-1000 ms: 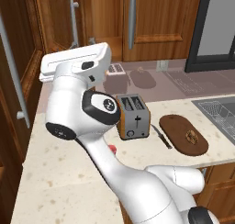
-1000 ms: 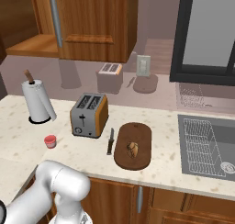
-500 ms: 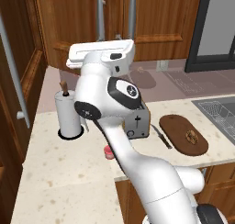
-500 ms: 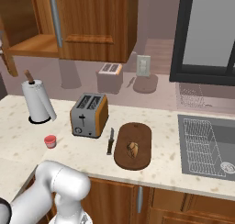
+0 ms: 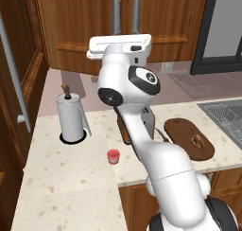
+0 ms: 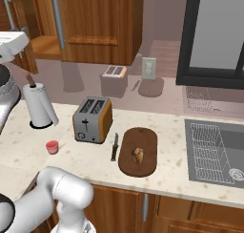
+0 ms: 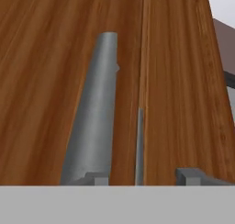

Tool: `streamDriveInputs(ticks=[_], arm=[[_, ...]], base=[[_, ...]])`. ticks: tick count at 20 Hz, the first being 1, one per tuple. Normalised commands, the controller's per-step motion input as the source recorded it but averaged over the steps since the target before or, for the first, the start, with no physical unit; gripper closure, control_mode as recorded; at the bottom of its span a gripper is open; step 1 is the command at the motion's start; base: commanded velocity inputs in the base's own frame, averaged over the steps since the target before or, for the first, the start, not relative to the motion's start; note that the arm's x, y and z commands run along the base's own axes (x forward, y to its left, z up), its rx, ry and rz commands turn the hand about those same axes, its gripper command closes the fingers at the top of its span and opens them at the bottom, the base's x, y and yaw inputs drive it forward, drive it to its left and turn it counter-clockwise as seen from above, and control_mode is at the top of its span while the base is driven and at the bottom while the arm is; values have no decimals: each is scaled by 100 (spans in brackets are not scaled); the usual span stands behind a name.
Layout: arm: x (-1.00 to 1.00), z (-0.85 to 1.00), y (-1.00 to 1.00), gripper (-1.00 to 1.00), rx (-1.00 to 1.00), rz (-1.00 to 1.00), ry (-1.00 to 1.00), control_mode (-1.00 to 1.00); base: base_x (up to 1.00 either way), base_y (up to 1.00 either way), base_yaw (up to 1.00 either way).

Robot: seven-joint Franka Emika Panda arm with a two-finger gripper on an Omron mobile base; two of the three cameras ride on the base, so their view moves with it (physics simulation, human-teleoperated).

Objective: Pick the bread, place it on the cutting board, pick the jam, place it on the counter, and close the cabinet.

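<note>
My gripper (image 5: 120,42) is raised against the cabinet (image 5: 85,22), with its hand also at the left edge (image 6: 9,40) of the right base view. Up close, the gripper (image 7: 142,177) faces the left door beside its steel bar handle (image 7: 94,122), and nothing sits between the tips. The two doors do not quite meet yet. The jam (image 5: 113,156) (image 6: 52,147) stands on the counter (image 5: 61,187). The bread (image 5: 198,141) (image 6: 138,155) lies on the cutting board (image 5: 182,130) (image 6: 138,139).
A toaster (image 6: 93,120) stands mid-counter with a knife (image 6: 115,146) between it and the board. A paper towel roll (image 5: 71,119) stands at the back left. The sink (image 6: 214,151) lies to the right. A tall dark cabinet (image 5: 14,83) rises on the left.
The arm has swung right across the cabinet front. The left door's handle has moved right, up beside the right door's handle. Things on the counter have not moved.
</note>
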Motion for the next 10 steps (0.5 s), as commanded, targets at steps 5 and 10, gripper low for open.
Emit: streamDriveInputs(ticks=[5,10], arm=[[68,-16,-6,-100,0,-2,0,-100],[69,-20,-1,-100,0,-3,0,-100]], base=[[0,0,0],[0,0,0]])
